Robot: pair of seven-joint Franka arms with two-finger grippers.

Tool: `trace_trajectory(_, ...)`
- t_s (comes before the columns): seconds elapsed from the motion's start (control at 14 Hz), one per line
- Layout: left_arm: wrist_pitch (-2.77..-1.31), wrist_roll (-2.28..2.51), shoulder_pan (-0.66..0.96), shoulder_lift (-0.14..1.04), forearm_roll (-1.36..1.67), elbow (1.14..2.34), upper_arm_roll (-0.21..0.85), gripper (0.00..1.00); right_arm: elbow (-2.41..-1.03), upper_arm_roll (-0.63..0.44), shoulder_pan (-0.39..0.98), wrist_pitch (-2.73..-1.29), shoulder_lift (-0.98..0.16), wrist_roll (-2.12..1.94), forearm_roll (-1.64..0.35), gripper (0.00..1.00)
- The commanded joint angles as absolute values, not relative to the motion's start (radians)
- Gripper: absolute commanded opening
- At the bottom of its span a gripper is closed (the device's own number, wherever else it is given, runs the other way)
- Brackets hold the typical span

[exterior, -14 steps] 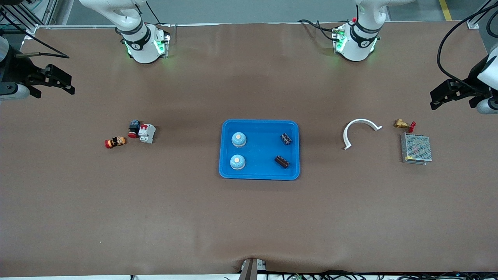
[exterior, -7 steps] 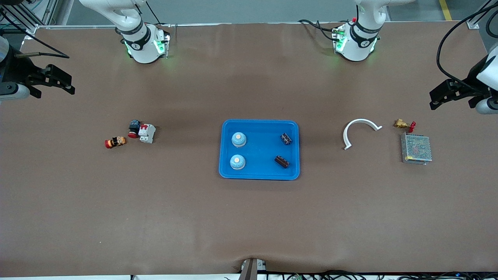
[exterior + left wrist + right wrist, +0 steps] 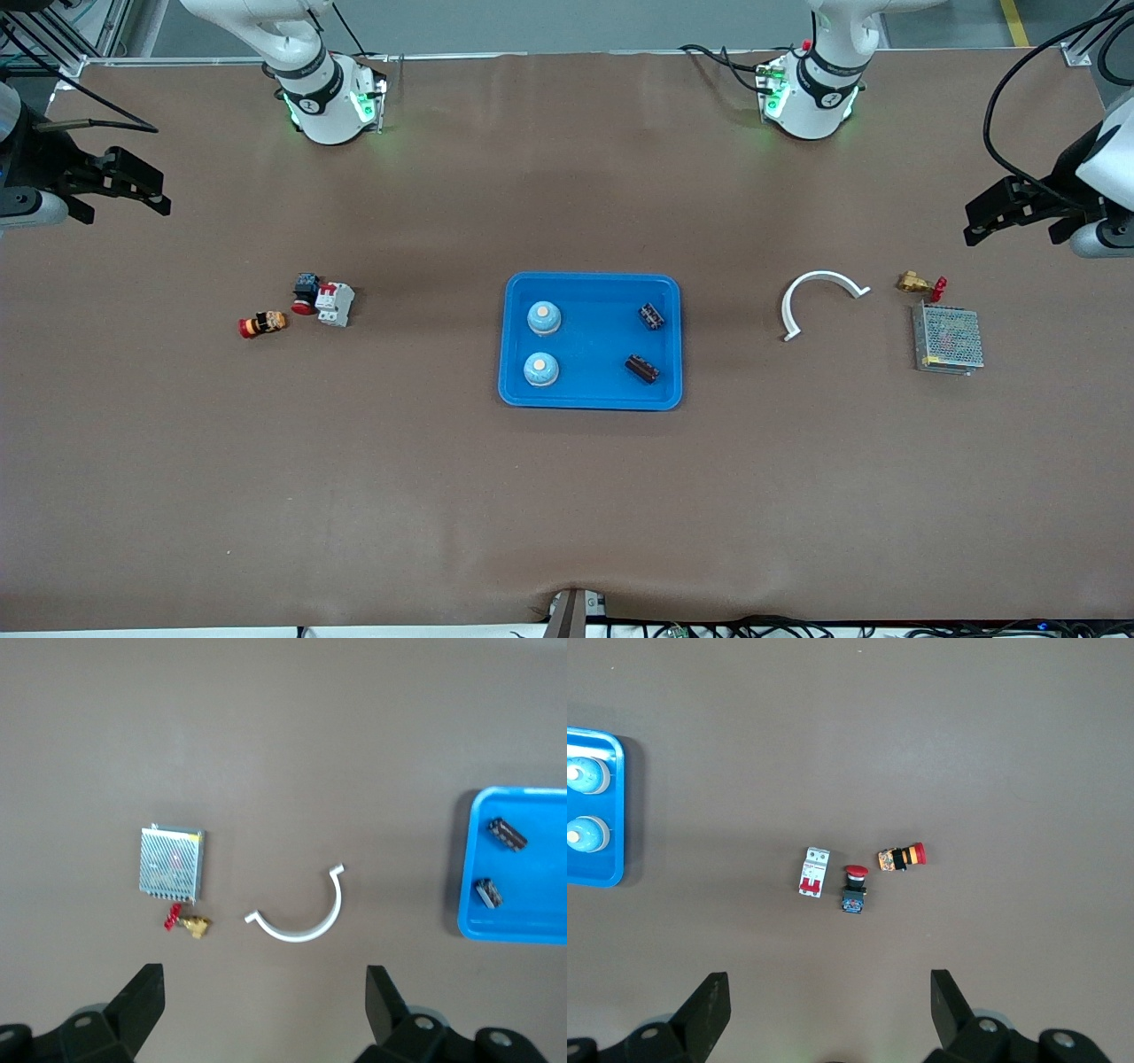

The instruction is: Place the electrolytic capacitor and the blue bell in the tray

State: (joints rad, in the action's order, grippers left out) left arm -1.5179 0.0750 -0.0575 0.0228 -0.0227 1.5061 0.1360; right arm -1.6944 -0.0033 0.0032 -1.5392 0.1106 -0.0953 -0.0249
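Blue tray [image 3: 589, 399] is holding both bells [image 3: 544, 317] and both capacitors [image 3: 651, 315], so we are judging the task done, our left gripper [image 3: 997, 215] drifting slightly inward over its table end, our right gripper [image 3: 133, 186] waiting, both wide open and empty.

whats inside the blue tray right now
The tray holds two blue bells toward the right arm's end and two dark capacitors toward the left arm's end. Nothing covers them.
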Motion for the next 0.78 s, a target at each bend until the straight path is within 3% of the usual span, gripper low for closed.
trace_trajectory(0.0,-1.467,0.077,-0.061,0.026,-0.005,1.483,0.143,1.00,-1.677,0.011,-0.011,-1.529,0.104,-0.100,-0.009,1.00)
trace_trajectory(0.71,-1.413,0.120,-0.071,-0.024,-0.011,1.519,0.169,1.00,-1.672,0.011,-0.014,-1.529,0.106,-0.100,-0.009,1.00)
